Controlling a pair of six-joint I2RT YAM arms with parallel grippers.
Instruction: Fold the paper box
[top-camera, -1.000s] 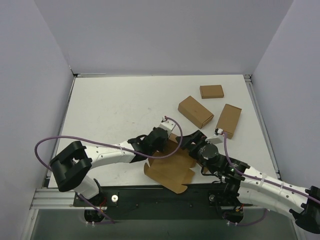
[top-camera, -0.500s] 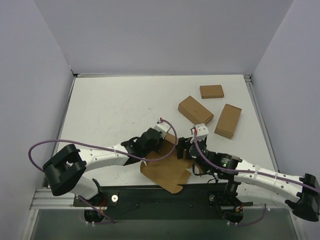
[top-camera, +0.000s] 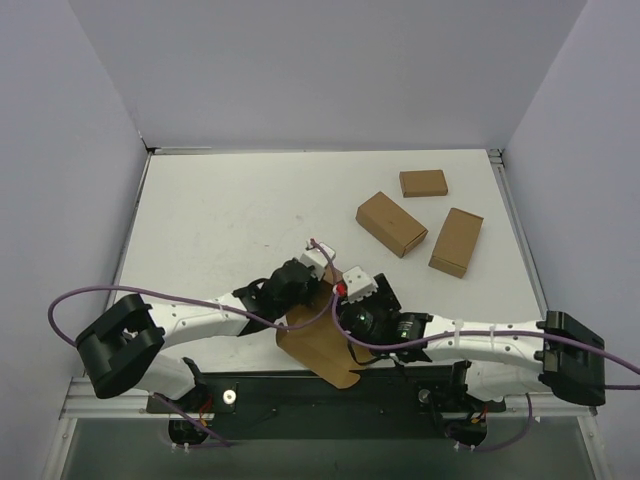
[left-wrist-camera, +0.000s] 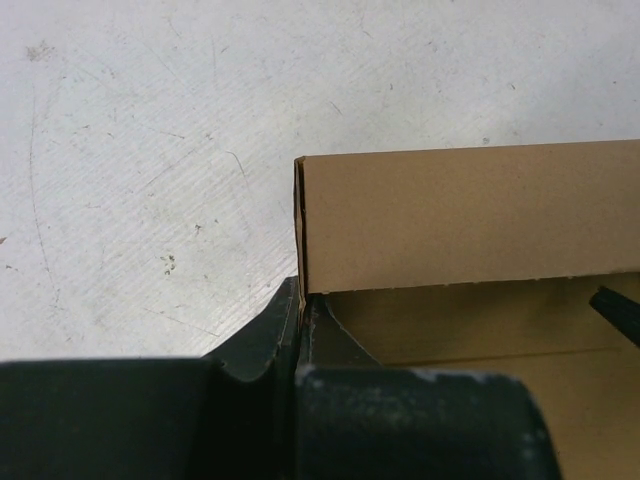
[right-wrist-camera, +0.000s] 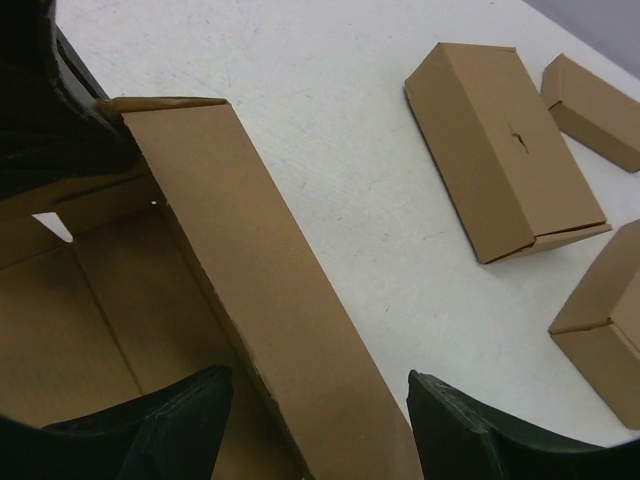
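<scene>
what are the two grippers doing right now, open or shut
Left gripper: closed on the paper box, at a wall corner.
Right gripper: open, straddling a raised wall of the box.

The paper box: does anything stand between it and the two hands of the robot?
Nothing visible does. The left hand grips the end of a raised wall of the paper box, and the open right hand straddles a raised wall. The three small boxes lie apart, farther back.
</scene>
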